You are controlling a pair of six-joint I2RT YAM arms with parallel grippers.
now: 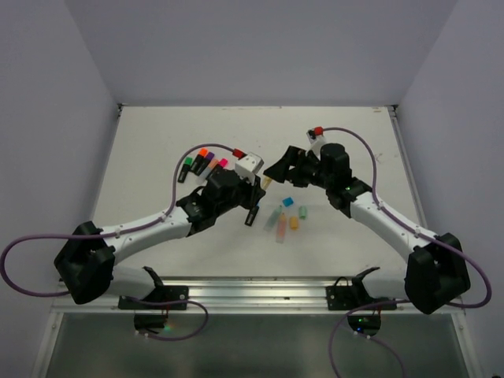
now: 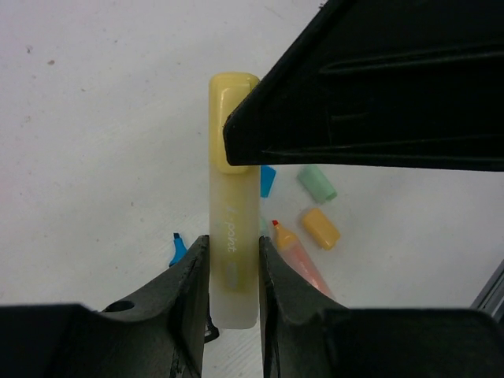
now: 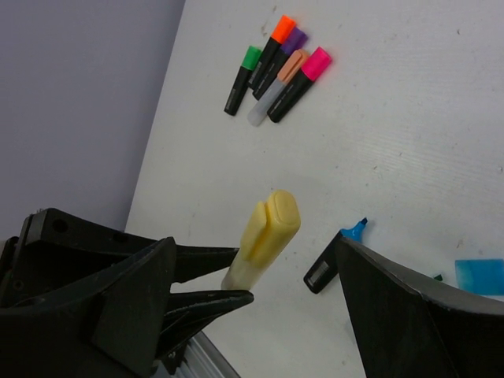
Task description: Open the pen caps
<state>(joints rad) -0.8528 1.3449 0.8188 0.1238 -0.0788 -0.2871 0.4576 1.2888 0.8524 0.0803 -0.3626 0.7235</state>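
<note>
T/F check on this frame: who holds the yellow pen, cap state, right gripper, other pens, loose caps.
1. The left gripper holds the yellow pen. True.
2. Its cap is off. False: it is on.
3. The right gripper is shut on the cap. False: it is open, with a finger on either side.
4. Five capped pens lie in a cluster. True.
5. No caps lie loose. False: a mint cap lies loose.

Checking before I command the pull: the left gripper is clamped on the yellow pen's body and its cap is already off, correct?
Not quite. The left gripper is clamped on the yellow pen by its body, but its cap is still on, as the left wrist view shows.
</note>
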